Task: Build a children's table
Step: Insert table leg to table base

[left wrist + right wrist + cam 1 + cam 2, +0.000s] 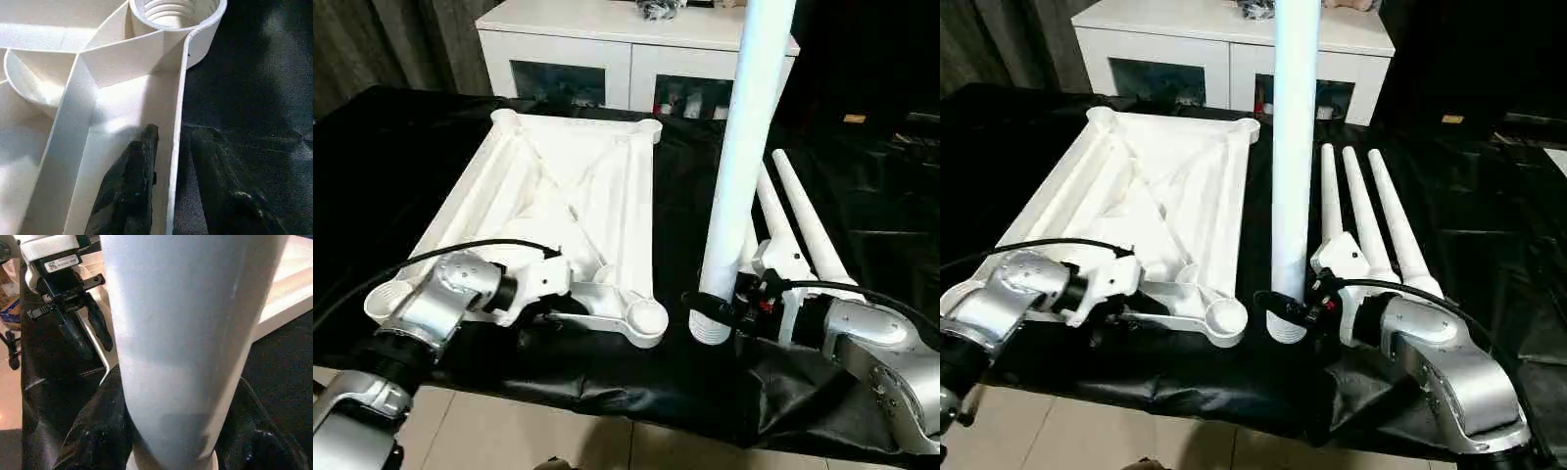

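Cabinet (607,49) stands behind tabletop (558,186) and spare legs (808,220).

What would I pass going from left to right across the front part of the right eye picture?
Left hand at the near edge of the table top → near corner socket → upright leg held by the right hand → three legs lying on the black cloth.

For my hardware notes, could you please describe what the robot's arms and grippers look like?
Both forearms are rounded silver metal, with a thin black cable arching over each. The left gripper and right gripper have white housings and two black fingers. A small white label with print sits on the left gripper's housing.
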### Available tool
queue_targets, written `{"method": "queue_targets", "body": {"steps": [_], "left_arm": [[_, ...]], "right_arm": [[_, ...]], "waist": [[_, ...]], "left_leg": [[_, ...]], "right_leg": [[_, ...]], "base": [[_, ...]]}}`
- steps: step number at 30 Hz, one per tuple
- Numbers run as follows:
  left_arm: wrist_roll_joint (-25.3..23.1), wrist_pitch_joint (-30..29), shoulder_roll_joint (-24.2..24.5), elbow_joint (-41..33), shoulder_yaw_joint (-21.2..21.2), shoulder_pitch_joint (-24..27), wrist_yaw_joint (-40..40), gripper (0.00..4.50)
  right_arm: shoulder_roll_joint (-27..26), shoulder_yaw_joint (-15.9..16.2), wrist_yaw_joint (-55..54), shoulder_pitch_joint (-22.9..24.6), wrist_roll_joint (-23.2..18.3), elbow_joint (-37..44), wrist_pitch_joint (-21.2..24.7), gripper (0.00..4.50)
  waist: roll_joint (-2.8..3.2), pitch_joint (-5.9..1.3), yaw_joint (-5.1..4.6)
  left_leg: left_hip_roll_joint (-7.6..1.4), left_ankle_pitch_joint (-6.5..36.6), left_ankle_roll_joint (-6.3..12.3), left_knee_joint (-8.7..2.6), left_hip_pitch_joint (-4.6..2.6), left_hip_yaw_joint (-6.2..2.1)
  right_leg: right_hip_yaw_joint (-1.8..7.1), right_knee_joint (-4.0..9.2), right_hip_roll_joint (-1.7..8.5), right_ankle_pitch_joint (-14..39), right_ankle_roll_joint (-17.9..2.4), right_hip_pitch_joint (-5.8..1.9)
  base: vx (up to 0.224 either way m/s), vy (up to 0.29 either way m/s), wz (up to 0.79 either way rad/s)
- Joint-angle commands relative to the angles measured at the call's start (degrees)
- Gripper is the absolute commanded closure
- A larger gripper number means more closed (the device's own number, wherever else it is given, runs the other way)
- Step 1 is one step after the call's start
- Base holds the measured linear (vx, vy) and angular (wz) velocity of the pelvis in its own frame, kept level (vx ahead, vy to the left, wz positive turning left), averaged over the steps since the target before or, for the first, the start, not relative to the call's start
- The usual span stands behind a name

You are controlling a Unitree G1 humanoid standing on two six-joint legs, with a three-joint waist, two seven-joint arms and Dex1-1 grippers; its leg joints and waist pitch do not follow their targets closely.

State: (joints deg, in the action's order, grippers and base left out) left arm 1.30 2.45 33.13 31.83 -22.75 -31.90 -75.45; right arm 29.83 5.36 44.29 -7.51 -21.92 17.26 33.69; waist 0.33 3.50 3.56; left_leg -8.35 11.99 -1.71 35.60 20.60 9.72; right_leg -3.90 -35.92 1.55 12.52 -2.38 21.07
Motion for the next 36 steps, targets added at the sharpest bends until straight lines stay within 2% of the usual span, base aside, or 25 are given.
{"method": "queue_targets", "body": {"steps": [1, 4, 6, 9, 12, 15, 16, 18, 19, 20, 21, 22, 24, 25, 26, 27, 28, 29, 32, 33, 35, 36], "left_arm": [[-1.2, 0.8, 0.4, 0.8, 0.1, -0.7, -0.3, 3.39], [-1.5, 1.2, 0.5, 1.2, -0.2, -0.6, -0.4, 3.51], [-1.8, 1.3, 0.6, 1.5, -0.1, -0.5, -0.4, 3.77], [-2.1, 1.1, 0.5, 1.4, -0.1, -0.4, -0.1, 3.9], [-2.3, -0.6, 0.4, -0.4, 0.0, 1.2, 1.3, 4.26], [-3.2, -0.3, -1.3, -3.9, 1.2, 5.8, 8.1, 4.36], [-3.8, -1.7, -1.5, -5.5, 1.1, 7.5, 9.6, 4.44], [-4.6, -3.4, -1.8, -7.1, 1.2, 8.7, 11.6, 4.5], [-4.2, -7.2, -2.9, -9.7, 1.7, 9.9, 13.4, 4.5], [-3.4, -12.6, -4.6, -13.1, 2.7, 11.2, 16.3, 4.5], [-3.1, -14.1, -5.1, -14.1, 2.9, 11.5, 17.0, 4.5], [-2.5, -15.9, -5.8, -15.2, 3.4, 11.8, 17.8, 4.5], [-1.6, -19.0, -7.0, -19.4, 3.7, 13.1, 18.8, 4.5], [-2.0, -20.8, -7.7, -21.7, 4.0, 13.9, 19.7, 4.5], [-2.3, -21.0, -7.8, -22.2, 3.9, 14.0, 19.9, 4.5], [-3.0, -21.6, -8.0, -23.3, 3.7, 14.1, 20.4, 4.5], [-3.1, -21.8, -8.2, -24.5, 3.4, 14.1, 20.5, 4.5], [-3.0, -22.1, -8.2, -25.1, 3.4, 14.2, 20.4, 4.5], [-3.8, -23.2, -8.3, -26.9, 2.8, 13.9, 20.7, 4.5], [-4.2, -23.3, -8.2, -26.8, 2.6, 13.7, 20.9, 4.5], [-4.6, -22.9, -7.9, -26.6, 2.1, 13.4, 20.5, 4.5], [-4.8, -22.9, -7.8, -26.5, 1.8, 13.2, 20.4, 4.5]], "right_arm": [[0.6, 0.4, 0.4, -0.4, -0.1, 1.0, 0.3, 2.64], [0.5, 0.4, 0.4, -0.5, -0.2, 1.0, 0.3, 2.64], [0.5, 0.4, 0.4, -0.7, -0.3, 0.9, 0.3, 2.64], [0.4, 0.4, 0.4, -0.9, -0.2, 0.7, 0.3, 2.64], [0.0, 0.3, 0.0, -1.1, -0.4, 0.4, 0.3, 2.64], [-2.6, -0.4, -2.8, -2.4, -0.5, -1.3, 0.4, 2.64], [-3.3, -0.6, -3.5, -3.0, -0.4, -2.0, 0.4, 2.64], [-3.9, -0.8, -4.2, -3.6, -0.3, -2.5, 0.5, 2.64], [-4.7, -1.3, -5.2, -4.6, -0.5, -3.5, 0.9, 2.64], [-5.7, -2.0, -6.2, -5.9, -0.8, -4.8, 1.3, 2.64], [-5.9, -2.1, -6.4, -6.2, -0.9, -5.2, 1.4, 2.64], [-6.0, -2.1, -6.6, -6.7, -0.7, -5.7, 1.4, 2.64], [-5.7, -1.2, -5.6, -7.7, -0.2, -7.0, 1.3, 2.64], [-5.7, -0.6, -4.8, -8.5, 0.1, -8.0, 1.3, 2.64], [-5.8, -0.5, -4.6, -8.7, 0.0, -8.4, 1.2, 2.64], [-6.1, -0.2, -4.1, -9.6, 0.0, -9.7, 1.0, 2.64], [-6.3, 0.3, -3.5, -10.6, -0.1, -11.3, 0.9, 2.64], [-6.4, 0.5, -3.1, -11.0, -0.1, -11.9, 0.9, 2.64], [-6.5, 2.5, -0.8, -13.7, 0.6, -16.0, 0.5, 2.64], [-7.0, 2.8, -0.5, -15.0, 1.0, -18.2, -0.1, 2.64], [-8.1, 2.7, -0.2, -16.9, 0.8, -21.0, -0.3, 2.64], [-8.5, 2.6, 0.0, -17.7, 0.8, -22.2, -0.4, 2.64]], "waist": [[0.54, -3.31, 0.2], [0.54, -3.23, 0.14], [0.49, -3.27, 0.16], [0.55, -3.27, 0.18], [0.62, -3.3, 0.15], [0.73, -3.24, -0.02], [0.44, -3.12, -0.48], [0.55, -3.05, -0.42], [-0.11, -3.0, -0.51], [0.31, -2.94, -0.55], [-0.15, -3.09, -0.9], [0.09, -2.89, -0.98], [-0.39, -3.01, -1.05], [-0.17, -3.12, -1.17], [-0.38, -3.13, -1.22], [-0.33, -3.11, -1.22], [-0.69, -3.09, -1.17], [-0.56, -3.17, -1.18], [-0.65, -3.36, -1.19], [-0.96, -3.42, -1.26], [-0.86, -3.42, -1.23], [-1.03, -3.4, -1.17]], "left_leg": [[-5.97, 9.9, 0.77, -4.9, -0.64, -2.57], [-5.97, 11.0, 0.44, -4.99, -0.76, -2.6], [-5.99, 10.7, 0.44, -4.99, -0.77, -2.58], [-5.99, 10.5, 0.44, -4.96, -0.7, -2.58], [-6.07, 10.7, 0.29, -5.0, -0.71, -2.63], [-6.14, 11.2, 0.25, -5.06, -0.62, -2.73], [-5.98, 11.8, 0.45, -5.06, -0.66, -2.63], [-5.68, 11.7, 0.69, -4.84, -0.73, -2.42], [-5.66, 11.5, 0.9, -4.9, -0.58, -2.37], [-5.56, 10.9, 1.01, -4.9, -0.59, -2.43], [-5.76, 10.7, 0.73, -4.84, -0.71, -2.36], [-5.36, 10.7, 1.32, -4.69, -0.7, -2.3], [-5.27, 10.1, 1.82, -4.66, -0.46, -2.19], [-5.35, 9.3, 2.08, -4.7, -0.35, -2.3], [-5.33, 9.1, 2.35, -4.63, -0.38, -2.19], [-5.2, 8.8, 2.64, -4.57, -0.27, -2.22], [-5.07, 8.1, 3.31, -4.55, -0.24, -2.11], [-5.12, 8.0, 3.31, -4.5, -0.29, -2.12], [-5.33, 6.5, 3.65, -4.57, -0.24, -2.12], [-5.32, 5.5, 3.93, -4.54, -0.13, -2.11], [-5.29, 5.1, 4.03, -4.47, -0.15, -2.02], [-5.33, 4.9, 4.11, -4.49, -0.17, -1.97]], "right_leg": [[4.59, 4.75, 8.43, 8.5, -12.2, -2.32], [4.62, 4.92, 8.41, 10.3, -11.8, -2.24], [4.65, 4.9, 8.43, 10.1, -11.8, -2.22], [4.67, 4.84, 8.5, 9.6, -11.9, -2.25], [4.65, 4.75, 8.5, 9.3, -12.2, -2.28], [4.64, 4.78, 8.6, 9.9, -12.4, -2.27], [4.56, 4.91, 8.43, 12.0, -12.2, -2.17], [4.77, 5.38, 8.44, 15.2, -11.0, -2.07], [4.77, 5.47, 8.42, 16.1, -10.6, -2.13], [4.69, 5.53, 8.43, 17.3, -10.3, -2.02], [4.69, 5.2, 8.41, 17.1, -10.5, -2.11], [4.54, 5.77, 8.18, 20.0, -9.6, -1.8], [4.57, 5.9, 8.09, 20.4, -8.8, -1.92], [4.5, 5.55, 8.05, 19.0, -9.0, -2.01], [4.5, 5.69, 8.02, 18.7, -9.0, -1.94], [4.49, 5.66, 7.96, 18.6, -8.8, -1.96], [4.42, 5.79, 7.91, 18.9, -8.5, -1.88], [4.4, 5.73, 7.95, 18.8, -8.5, -1.86], [4.33, 5.32, 7.75, 14.9, -9.3, -1.84], [4.29, 5.01, 7.78, 12.7, -9.9, -1.96], [4.3, 5.02, 7.91, 11.4, -10.7, -1.92], [4.32, 4.92, 7.86, 10.6, -10.9, -1.92]], "base": [[0.0, 0.0, 0.0], [0.0, 0.0, 0.0], [0.0, 0.0, 0.0], [0.0, 0.0, 0.0], [0.0, 0.0, 0.0], [0.0, 0.0, 0.0], [0.0, 0.0, 0.0], [0.0, 0.0, 0.0], [0.0, 0.0, 0.0], [0.0, 0.0, 0.0], [0.0, 0.0, 0.0], [0.0, 0.0, 0.0], [0.0, 0.0, 0.0], [0.0, 0.0, 0.0], [0.0, 0.0, 0.0], [0.0, 0.0, 0.0], [0.0, 0.0, 0.0], [0.0, 0.0, 0.0], [0.0, 0.0, 0.0], [0.0, 0.0, 0.0], [0.0, 0.0, 0.0], [0.0, 0.0, 0.0]]}}
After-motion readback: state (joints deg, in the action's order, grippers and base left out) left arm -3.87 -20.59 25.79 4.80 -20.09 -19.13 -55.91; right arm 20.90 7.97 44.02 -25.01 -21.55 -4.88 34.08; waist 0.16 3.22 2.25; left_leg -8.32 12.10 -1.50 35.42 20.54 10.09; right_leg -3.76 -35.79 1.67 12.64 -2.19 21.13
